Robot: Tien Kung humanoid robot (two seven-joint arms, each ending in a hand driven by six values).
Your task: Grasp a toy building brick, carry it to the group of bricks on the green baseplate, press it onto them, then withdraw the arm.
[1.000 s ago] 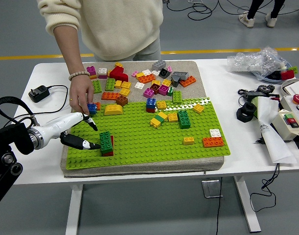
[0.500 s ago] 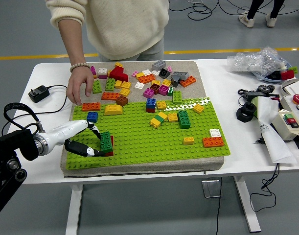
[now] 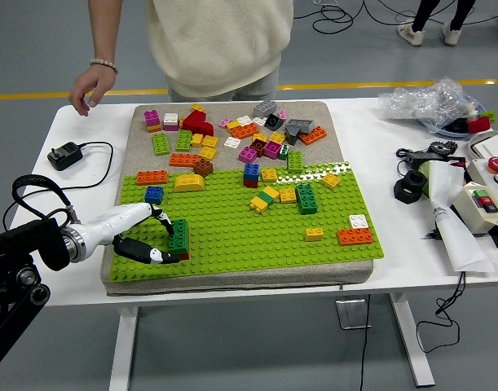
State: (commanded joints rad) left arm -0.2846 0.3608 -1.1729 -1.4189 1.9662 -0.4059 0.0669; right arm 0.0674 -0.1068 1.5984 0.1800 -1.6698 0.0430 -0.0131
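From the head view, the robot's left hand [image 3: 155, 238] is pinched on the green brick stack [image 3: 178, 237] at the lower left of the green baseplate [image 3: 257, 236]. No readable writing anywhere. Person's hand [image 3: 87, 85] hangs upper left.

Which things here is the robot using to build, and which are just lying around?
For the job: left hand, green brick in its fingers, green baseplate, loose bricks.
Lying about: charger, plastic bag, button box, black nut.
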